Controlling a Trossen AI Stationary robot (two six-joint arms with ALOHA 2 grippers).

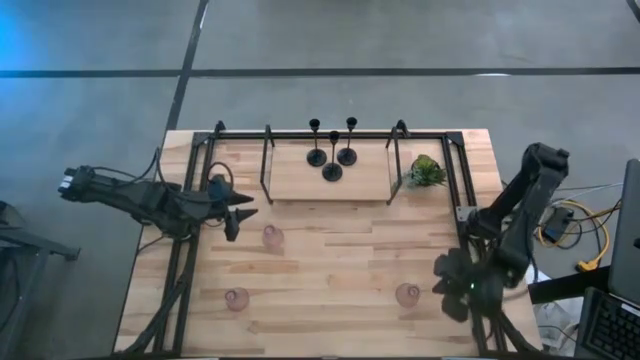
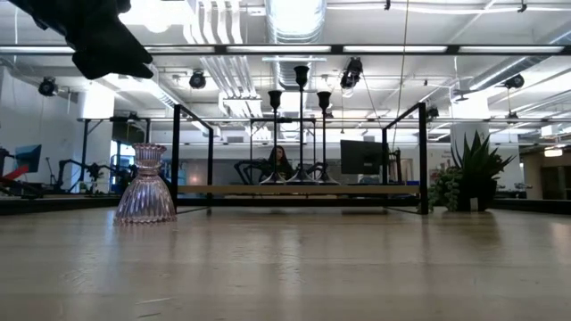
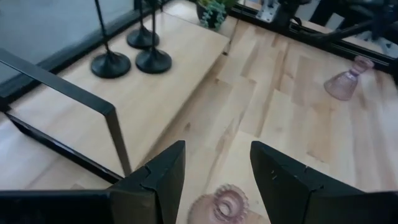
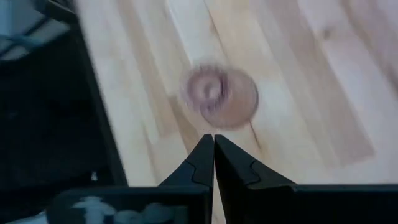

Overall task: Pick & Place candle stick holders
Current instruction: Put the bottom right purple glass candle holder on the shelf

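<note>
My left fingers (image 3: 278, 180) stand parted with nothing between them, while my right fingers (image 4: 239, 168) are clenched tight together on nothing.

The tabletop (image 1: 340, 270) is light wood planks. A black metal frame (image 1: 330, 132) stands over its 12 o'clock half, and inside that sits a raised wooden shelf (image 1: 300, 180).

In the high view the left arm (image 1: 130, 195) reaches in from 9 o'clock, its gripper (image 1: 238, 214) hovering above the tabletop with the tips toward 3 o'clock. The right arm (image 1: 520, 210) is folded at the 4 o'clock corner, its gripper (image 1: 450, 285) low over the wood there.

A small green plant (image 1: 426, 171) sits at the 3 o'clock end of the shelf.

Three black candle stick holders (image 1: 332, 155) stand upright in a tight cluster on the shelf, toward 12 o'clock.

Three pink glass holders rest on the bare tabletop, well apart. One pink holder (image 1: 272, 236) sits just toward 4 o'clock from my left gripper; the left wrist view shows it (image 3: 219, 208) below the gap between the fingers, not touched. A second pink holder (image 1: 236, 298) stands toward 7 o'clock. The third pink holder (image 1: 407, 294) stands near 5 o'clock, just beside my right gripper; the right wrist view shows it (image 4: 217, 96) blurred, just ahead of the closed tips, apart from them.
</note>
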